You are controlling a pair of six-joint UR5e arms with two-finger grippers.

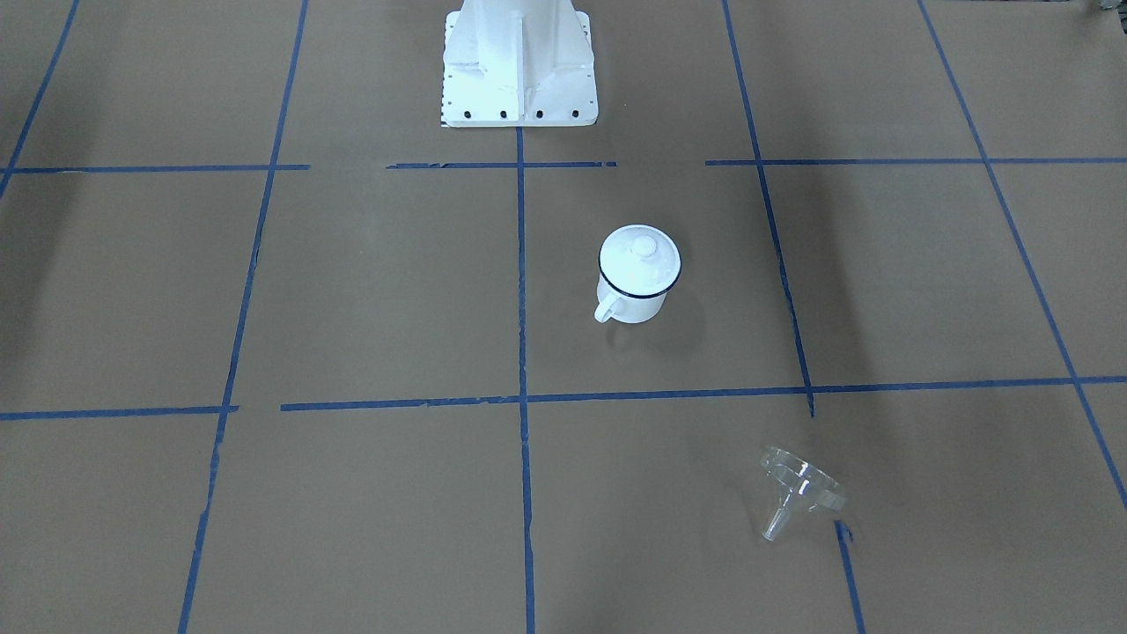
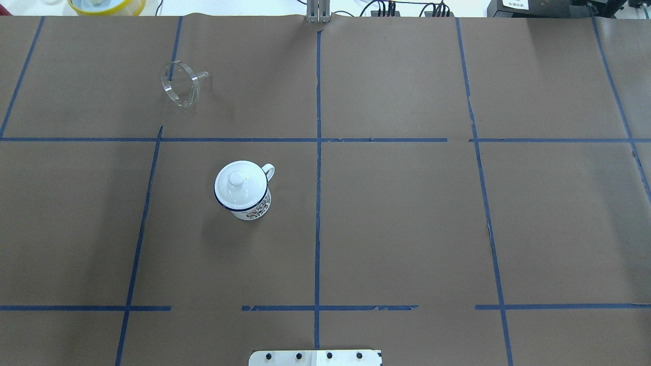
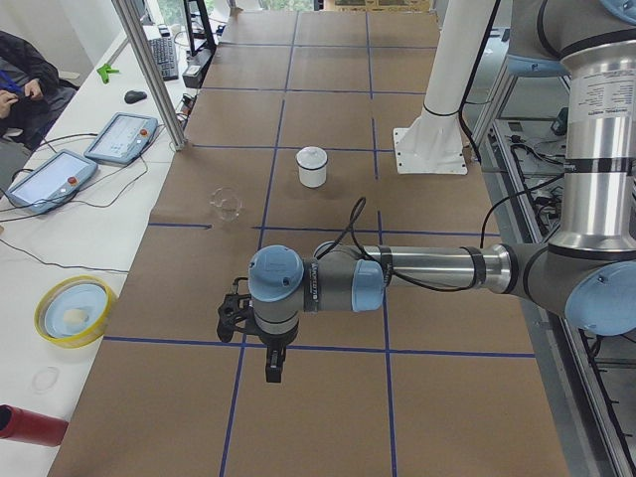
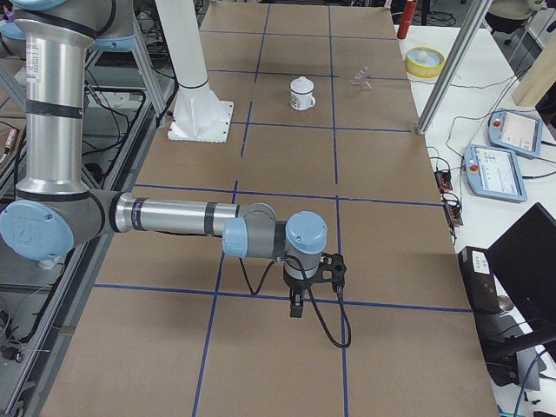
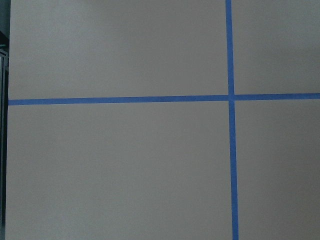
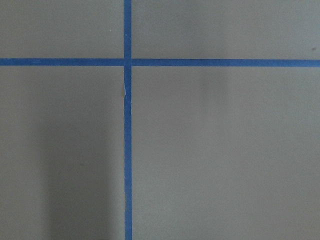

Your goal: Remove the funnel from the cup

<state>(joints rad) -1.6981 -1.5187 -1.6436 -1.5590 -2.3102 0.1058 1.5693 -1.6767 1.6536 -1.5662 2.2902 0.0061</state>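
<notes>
The clear funnel (image 1: pixel 797 489) lies on its side on the brown paper, well apart from the cup; it also shows in the overhead view (image 2: pixel 180 85). The white cup (image 1: pixel 632 295) with a dark blue rim stands upright, with a white knobbed lid (image 1: pixel 641 255) on top. It shows in the overhead view (image 2: pixel 249 203) too. My left gripper (image 3: pixel 237 318) hangs over the table end nearer to both. My right gripper (image 4: pixel 330 269) hangs over the opposite end. Both show only in the side views, so I cannot tell whether they are open or shut. The wrist views show only paper and blue tape.
The white robot base (image 1: pixel 519 66) stands behind the cup. A yellow bowl (image 3: pixel 75 310), two teach pendants (image 3: pixel 119 137), a red cylinder (image 3: pixel 30 425) and an aluminium post (image 3: pixel 149 70) lie along the operators' side. A person sits at the far left.
</notes>
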